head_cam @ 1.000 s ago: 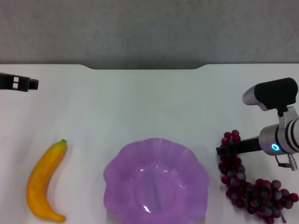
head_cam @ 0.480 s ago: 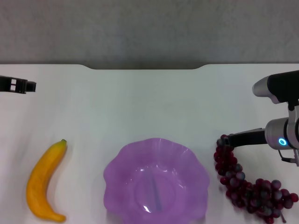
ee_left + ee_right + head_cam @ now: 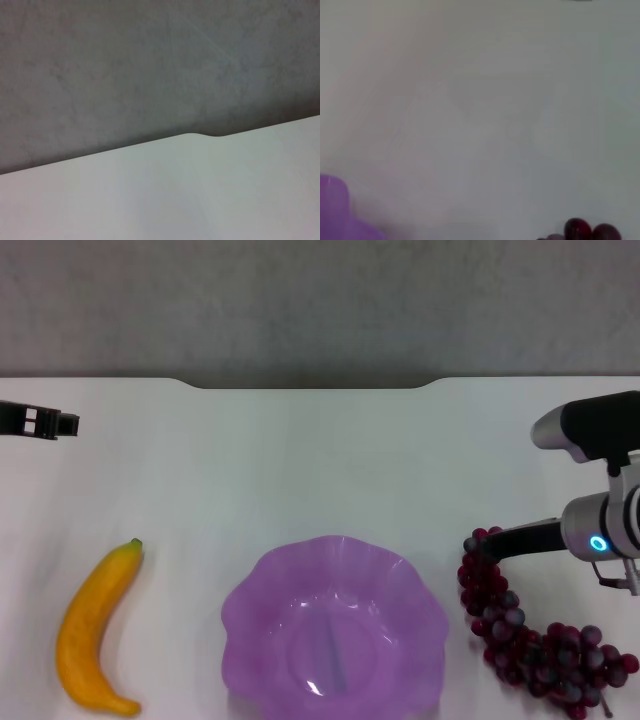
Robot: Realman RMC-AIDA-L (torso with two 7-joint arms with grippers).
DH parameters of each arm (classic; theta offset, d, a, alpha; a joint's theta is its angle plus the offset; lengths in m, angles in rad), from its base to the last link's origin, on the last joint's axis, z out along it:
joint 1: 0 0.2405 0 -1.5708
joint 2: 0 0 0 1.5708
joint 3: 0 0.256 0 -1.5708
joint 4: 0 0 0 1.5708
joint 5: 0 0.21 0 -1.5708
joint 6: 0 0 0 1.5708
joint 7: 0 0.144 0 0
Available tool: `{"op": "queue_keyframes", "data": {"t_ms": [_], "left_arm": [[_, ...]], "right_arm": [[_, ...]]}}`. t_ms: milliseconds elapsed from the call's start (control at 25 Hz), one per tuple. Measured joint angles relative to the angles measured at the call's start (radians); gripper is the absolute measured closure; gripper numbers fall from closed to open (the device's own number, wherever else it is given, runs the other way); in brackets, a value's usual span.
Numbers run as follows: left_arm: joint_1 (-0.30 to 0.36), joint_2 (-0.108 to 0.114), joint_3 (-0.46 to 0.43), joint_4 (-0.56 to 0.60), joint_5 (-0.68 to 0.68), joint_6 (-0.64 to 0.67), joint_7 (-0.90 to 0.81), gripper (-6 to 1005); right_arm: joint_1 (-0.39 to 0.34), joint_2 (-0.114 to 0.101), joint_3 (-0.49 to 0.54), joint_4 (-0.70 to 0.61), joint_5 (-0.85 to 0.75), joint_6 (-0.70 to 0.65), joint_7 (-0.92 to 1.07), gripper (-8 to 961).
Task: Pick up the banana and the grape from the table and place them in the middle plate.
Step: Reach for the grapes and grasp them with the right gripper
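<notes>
I see the middle plate [image 3: 334, 635] is empty; banana [image 3: 92, 630] lies untouched at lower left. My right pincer [image 3: 478, 543] touches the grape [image 3: 525, 630]; its grip I cannot tell.

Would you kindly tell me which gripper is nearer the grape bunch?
The right gripper is at the far end of the grape bunch. The left gripper sits across the table, beyond the banana.
</notes>
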Motion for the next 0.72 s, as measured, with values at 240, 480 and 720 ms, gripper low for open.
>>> {"op": "queue_keyframes", "data": {"t_ms": [240, 480, 720], "left_arm": [[0.001, 0.000, 0.000, 0.000, 0.000, -0.001, 0.000, 322], [0.004, 0.001, 0.000, 0.000, 0.000, -0.001, 0.000, 322], [0.002, 0.003, 0.000, 0.021, 0.000, -0.001, 0.000, 323]], "right_arm": [[0.016, -0.001, 0.001, 0.021, -0.001, 0.004, 0.007, 824], [0.017, -0.002, 0.015, 0.010, -0.001, 0.037, 0.012, 602], [-0.014, -0.008, 0.068, -0.050, -0.091, 0.078, 0.085, 503]]}}
